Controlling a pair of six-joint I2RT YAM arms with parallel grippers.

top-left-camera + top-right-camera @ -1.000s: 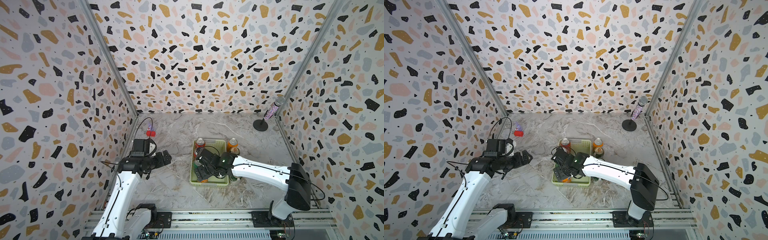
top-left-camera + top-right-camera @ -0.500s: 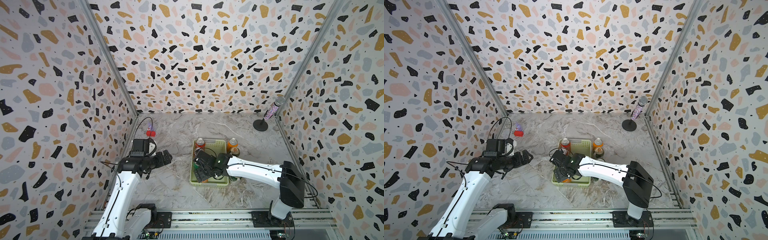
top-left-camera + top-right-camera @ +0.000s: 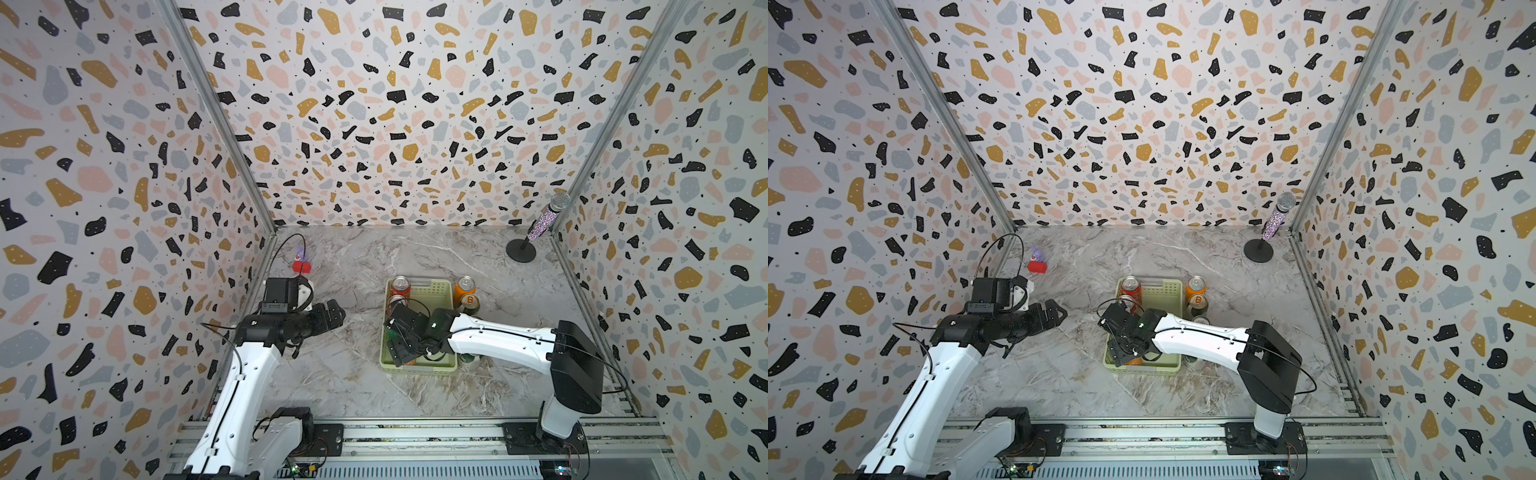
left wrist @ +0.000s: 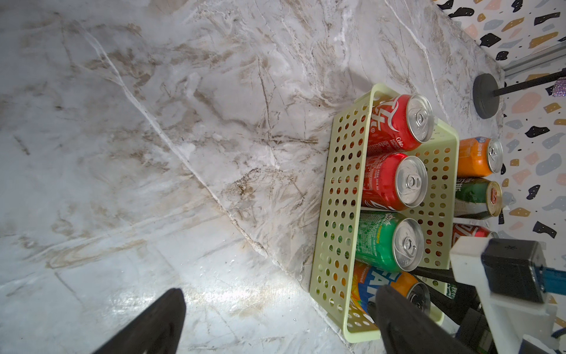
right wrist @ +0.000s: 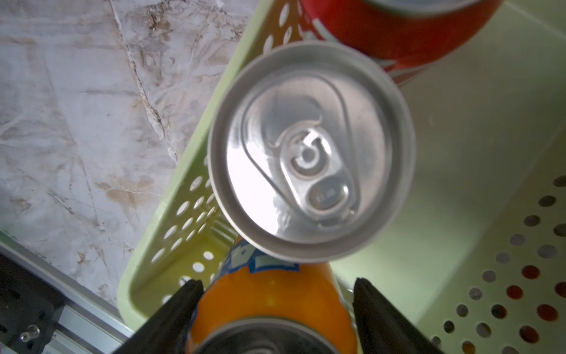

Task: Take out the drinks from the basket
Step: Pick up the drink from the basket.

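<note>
While the right hand sits low in the basket, its fingers flank the orange can at the near end; squeezing it or just short, I cannot tell. The green can and red cans line up behind. Other cans stand on the desk just beside the basket. The left hand hovers with fingers wide apart, empty.

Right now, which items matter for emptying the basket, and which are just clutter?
Job: basket; inside it two red cola cans, green Sprite can, orange Fanta can; beside it orange can, green-and-white can, red can.
Clutter: microphone on stand, small red-and-purple toy.
</note>
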